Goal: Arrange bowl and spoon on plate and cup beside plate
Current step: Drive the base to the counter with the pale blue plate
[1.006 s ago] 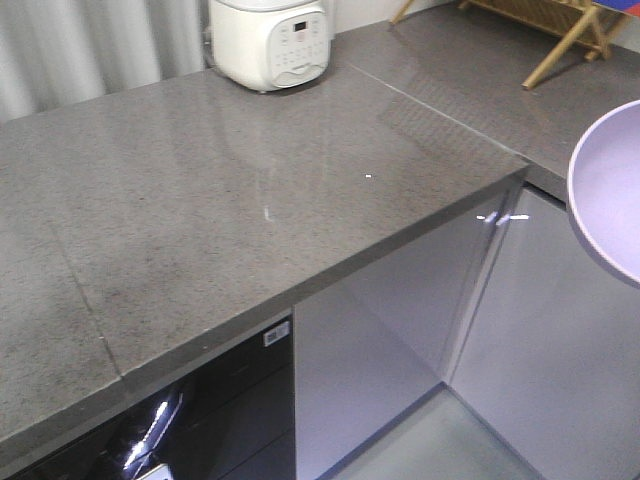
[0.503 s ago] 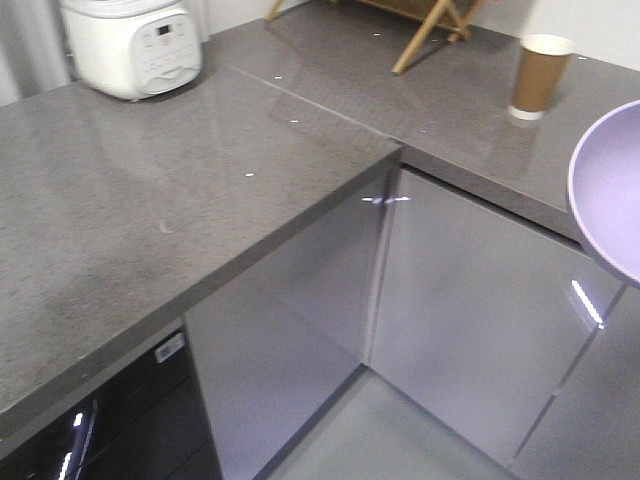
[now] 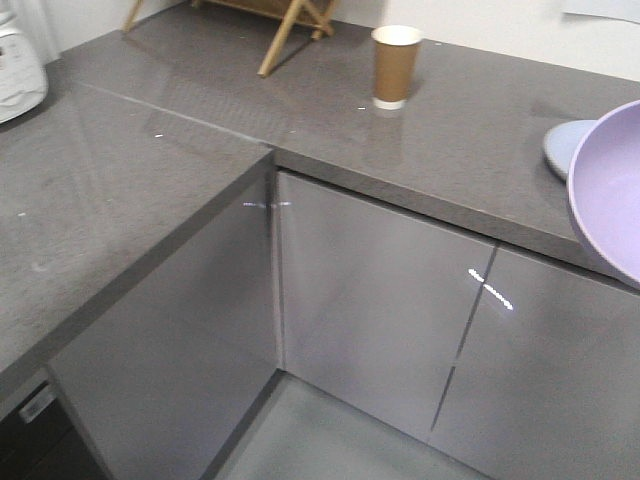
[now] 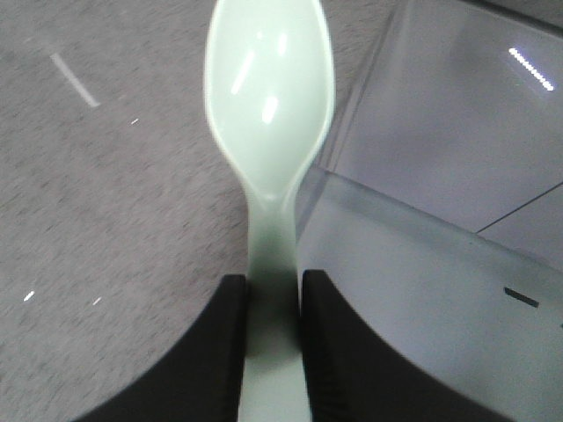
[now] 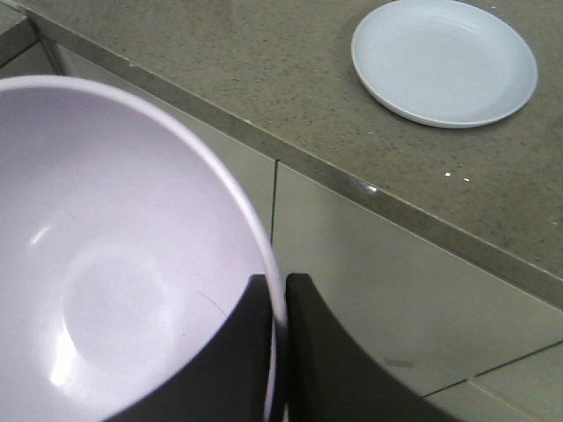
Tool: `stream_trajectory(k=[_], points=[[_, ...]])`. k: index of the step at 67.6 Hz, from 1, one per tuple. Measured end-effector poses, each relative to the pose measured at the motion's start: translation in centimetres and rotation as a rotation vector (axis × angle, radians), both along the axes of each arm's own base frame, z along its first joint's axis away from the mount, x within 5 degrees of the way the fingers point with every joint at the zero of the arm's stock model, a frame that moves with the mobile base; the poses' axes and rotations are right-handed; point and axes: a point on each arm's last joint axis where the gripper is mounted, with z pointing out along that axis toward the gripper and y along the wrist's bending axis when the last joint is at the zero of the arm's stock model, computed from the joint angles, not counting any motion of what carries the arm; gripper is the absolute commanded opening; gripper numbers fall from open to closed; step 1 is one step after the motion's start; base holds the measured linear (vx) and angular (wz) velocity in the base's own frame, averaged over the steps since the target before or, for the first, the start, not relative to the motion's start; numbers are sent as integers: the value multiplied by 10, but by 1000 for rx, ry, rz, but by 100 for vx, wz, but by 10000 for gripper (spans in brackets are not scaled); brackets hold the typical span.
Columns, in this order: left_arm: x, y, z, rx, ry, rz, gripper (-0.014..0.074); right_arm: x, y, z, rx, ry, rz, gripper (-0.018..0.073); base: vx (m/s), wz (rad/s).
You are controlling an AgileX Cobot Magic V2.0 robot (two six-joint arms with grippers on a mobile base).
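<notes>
You had the cup [image 3: 396, 66] on the desk [image 3: 470, 140], well left of the plate [image 5: 444, 61]; the bowl [image 3: 610, 190] hung before the desk's front edge, the spoon [image 4: 268, 97] over its edge.

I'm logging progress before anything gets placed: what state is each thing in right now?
bowl: empty, off the counter, rim pinched by the right gripper.
spoon: held by its handle in the left gripper, scoop end pointing away.
plate: empty, flat on the countertop.
cup: upright on the countertop, apart from the plate.
cabinet doors: shut.
</notes>
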Motion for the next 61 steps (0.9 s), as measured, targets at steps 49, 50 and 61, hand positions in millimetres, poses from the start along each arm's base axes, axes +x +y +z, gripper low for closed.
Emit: stream_trajectory(k=[49,50,61], points=[[0,0,0,-1,0,0,-6,0,0,0,-1,0,0,-6,10,-35],[0,0,0,-1,0,0,-6,0,0,0,-1,0,0,-6,10,-22],[0,0,0,-1,0,0,-6,0,0,0,-1,0,0,-6,9,-18]])
